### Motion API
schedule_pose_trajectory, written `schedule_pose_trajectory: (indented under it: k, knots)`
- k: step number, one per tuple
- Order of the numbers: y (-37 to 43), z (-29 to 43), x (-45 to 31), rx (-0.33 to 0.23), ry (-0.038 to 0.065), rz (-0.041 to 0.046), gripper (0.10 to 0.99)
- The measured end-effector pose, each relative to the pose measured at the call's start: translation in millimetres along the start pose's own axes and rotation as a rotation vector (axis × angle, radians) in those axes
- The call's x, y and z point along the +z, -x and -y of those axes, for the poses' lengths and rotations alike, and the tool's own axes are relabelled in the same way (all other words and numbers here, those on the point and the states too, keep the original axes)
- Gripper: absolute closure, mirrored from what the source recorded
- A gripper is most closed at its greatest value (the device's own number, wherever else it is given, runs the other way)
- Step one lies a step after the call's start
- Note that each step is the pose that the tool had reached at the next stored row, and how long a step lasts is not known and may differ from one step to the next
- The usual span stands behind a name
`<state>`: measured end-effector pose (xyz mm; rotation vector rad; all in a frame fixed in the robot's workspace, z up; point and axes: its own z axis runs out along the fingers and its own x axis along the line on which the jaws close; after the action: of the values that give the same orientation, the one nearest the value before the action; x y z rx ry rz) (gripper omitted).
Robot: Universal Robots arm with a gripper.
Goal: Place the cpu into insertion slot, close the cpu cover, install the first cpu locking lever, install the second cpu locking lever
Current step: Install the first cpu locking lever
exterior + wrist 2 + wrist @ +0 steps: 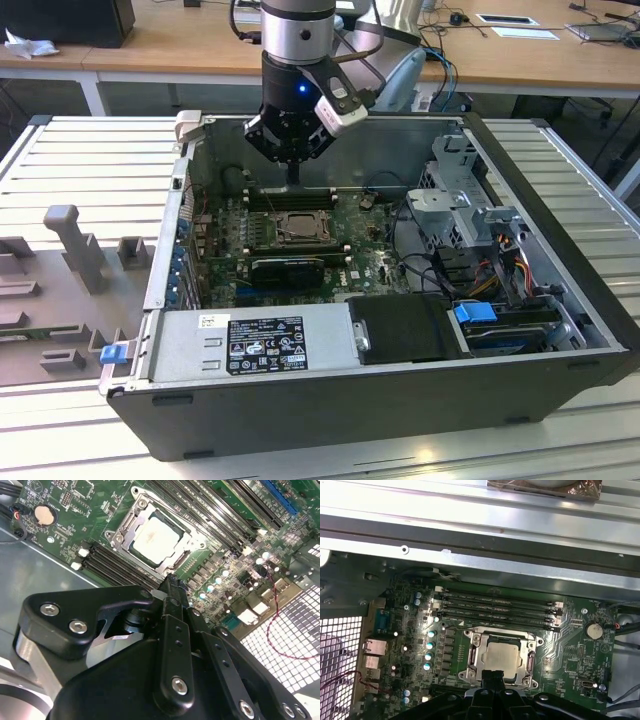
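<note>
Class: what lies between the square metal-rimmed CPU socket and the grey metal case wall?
Parallel long black memory slots on the green motherboard fill that stretch, as the first wrist view shows.

The tool (293,178) is black, with a blue light (300,90) glowing on the wrist above it. Just beneath its tip the cpu (501,657) is pale silvery-white, framed by the grey metal cpu cover (476,656). Both sit on a green motherboard (570,645). Beside them run black memory slots (495,607). Farther off are a blue clip (475,312) and the pale grey, ribbed desk (90,150).
</note>
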<state>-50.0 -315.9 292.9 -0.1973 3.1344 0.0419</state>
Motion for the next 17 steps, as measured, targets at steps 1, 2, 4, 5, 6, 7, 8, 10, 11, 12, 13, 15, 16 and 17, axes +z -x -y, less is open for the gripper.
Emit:
schedule_pose_trajectory:
  k: [1, 2, 4, 5, 6, 7, 8, 10, 11, 12, 13, 15, 16, 17]
  knots:
    - [-0.1, 0.0, 0.0, -0.001, 0.000, 0.0000, 0.980]
    - [-0.4, -0.1, 0.0, -0.003, 0.000, -0.0001, 0.980]
    - [-1.0, -0.1, 0.0, -0.005, 0.000, -0.0002, 0.980]
    - [-2.2, -0.3, 0.1, -0.011, 0.000, -0.0002, 0.980]
    - [-3.7, -0.4, 0.2, -0.017, 0.000, -0.0004, 0.980]
    - [-6.3, -0.8, 0.4, -0.021, 0.000, -0.0005, 0.980]
    - [-9.8, -1.2, 1.0, -0.023, 0.000, -0.0006, 0.980]
    - [-15.8, -1.9, 3.5, -0.023, 0.000, 0.0001, 0.980]
    - [-19.3, -2.3, 6.9, -0.023, 0.000, 0.0006, 0.980]
    - [-20.5, -2.3, 9.5, -0.023, 0.000, 0.0006, 0.980]
    - [-20.8, -2.4, 10.6, -0.023, 0.000, 0.0007, 0.980]
    - [-21.5, -2.4, 12.4, -0.024, 0.000, 0.0007, 0.980]
    - [-22.1, -2.4, 13.4, -0.024, 0.000, 0.0007, 0.980]
    - [-22.7, -2.5, 14.4, -0.024, 0.000, 0.0008, 0.980]
